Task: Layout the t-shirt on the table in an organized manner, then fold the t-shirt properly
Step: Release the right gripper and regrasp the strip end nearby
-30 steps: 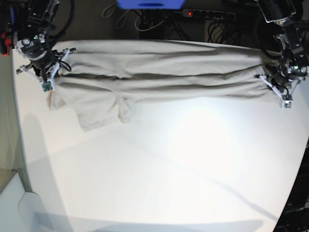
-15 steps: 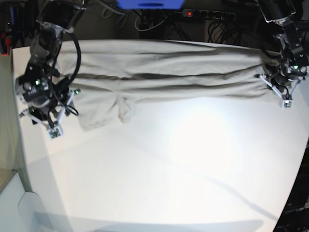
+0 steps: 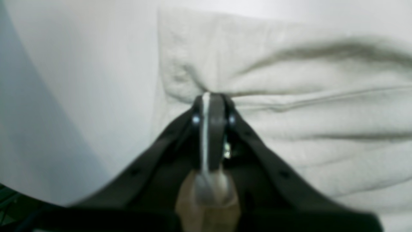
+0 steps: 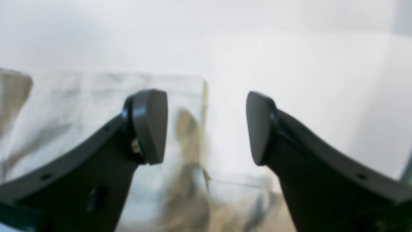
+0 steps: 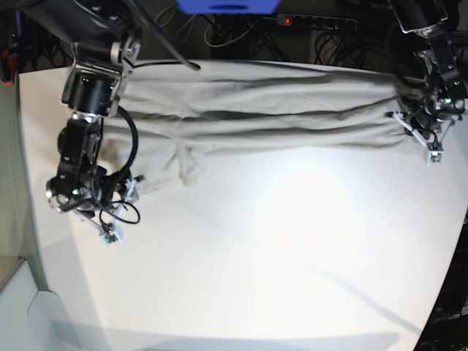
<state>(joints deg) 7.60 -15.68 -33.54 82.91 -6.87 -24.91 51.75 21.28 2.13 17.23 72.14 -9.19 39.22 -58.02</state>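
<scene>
The light grey-beige t-shirt [image 5: 248, 102] lies stretched in long folds along the far side of the white table [image 5: 278, 248]. One sleeve [image 5: 157, 164] hangs toward the front on its left part. My left gripper [image 5: 420, 121] is at the shirt's right end, shut on a pinch of the cloth [image 3: 289, 96], as the left wrist view shows at the gripper tip [image 3: 210, 96]. My right gripper [image 5: 106, 212] hovers low over the table by the sleeve, open and holding nothing. In the right wrist view [image 4: 206, 127] the blurred sleeve edge [image 4: 96, 96] lies under its left finger.
A power strip [image 5: 314, 22], cables and a blue object [image 5: 227, 6] sit behind the table's far edge. A pale rounded object [image 5: 44, 307] stands at the lower left corner. Bare white table [image 4: 289, 64] lies ahead of the right gripper.
My right gripper let go of the shirt's left end, opened, and swung toward the table's front beside the sleeve. The left gripper stayed put, still pinching the right end.
</scene>
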